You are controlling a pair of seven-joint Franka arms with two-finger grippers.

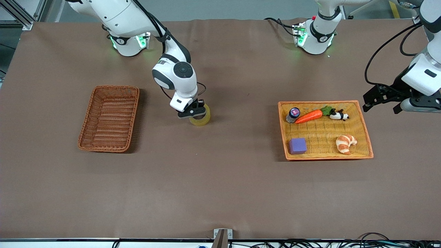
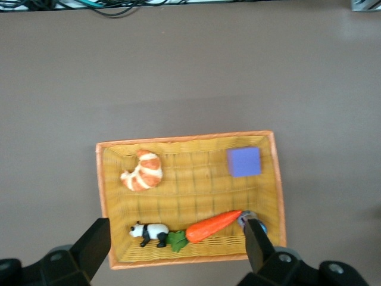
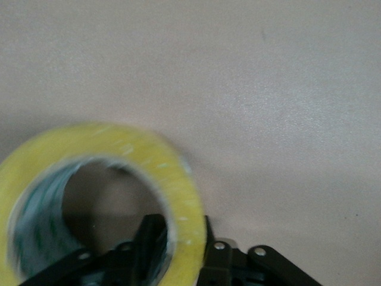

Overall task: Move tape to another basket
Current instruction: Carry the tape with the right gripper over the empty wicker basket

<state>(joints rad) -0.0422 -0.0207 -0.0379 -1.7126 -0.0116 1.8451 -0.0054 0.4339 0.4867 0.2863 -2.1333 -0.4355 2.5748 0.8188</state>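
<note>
The tape (image 1: 202, 119), a yellowish ring, is at the middle of the table between the two baskets. My right gripper (image 1: 195, 112) comes down on it from above and is shut on its wall. In the right wrist view one finger (image 3: 152, 233) is inside the tape (image 3: 178, 179) and the other is outside it, with the right gripper (image 3: 178, 231) pinching the yellow band. The reddish-brown wicker basket (image 1: 109, 117) lies empty toward the right arm's end. My left gripper (image 1: 380, 102) hangs open over the table beside the yellow basket, holding nothing.
The yellow basket (image 1: 320, 102) with an orange rim holds a carrot (image 1: 309, 116), a toy panda (image 1: 339, 115), a small jar (image 1: 293, 114), a purple cube (image 1: 297, 145) and a croissant (image 1: 346, 143). The left wrist view looks down on this yellow basket (image 2: 184, 139) between the left gripper (image 2: 175, 233).
</note>
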